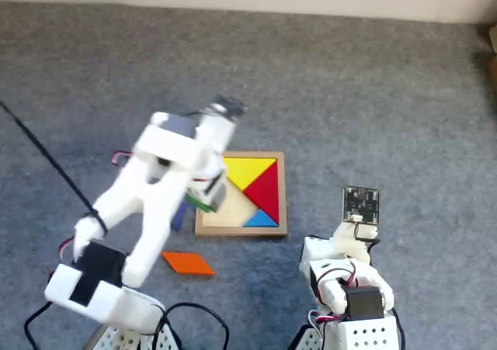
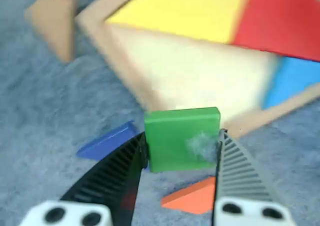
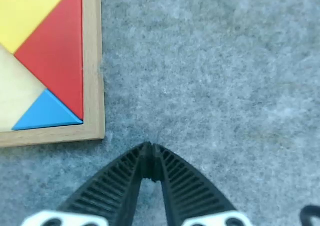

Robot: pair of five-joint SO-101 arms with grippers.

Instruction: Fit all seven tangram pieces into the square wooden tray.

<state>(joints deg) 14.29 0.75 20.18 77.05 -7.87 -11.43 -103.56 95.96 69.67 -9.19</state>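
The left fingers (image 2: 117, 173) are pinching a green square (image 2: 182, 138) near a blue piece (image 2: 107, 142), an orange piece (image 2: 192, 198) and the tray (image 3: 93, 60); the right fingers (image 3: 131, 181) are sitting closed, empty.

Bright, even light throughout, with only faint soft shadows.

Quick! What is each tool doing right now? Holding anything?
Left tool: shut on the green piece.
Right tool: shut, holding nothing.
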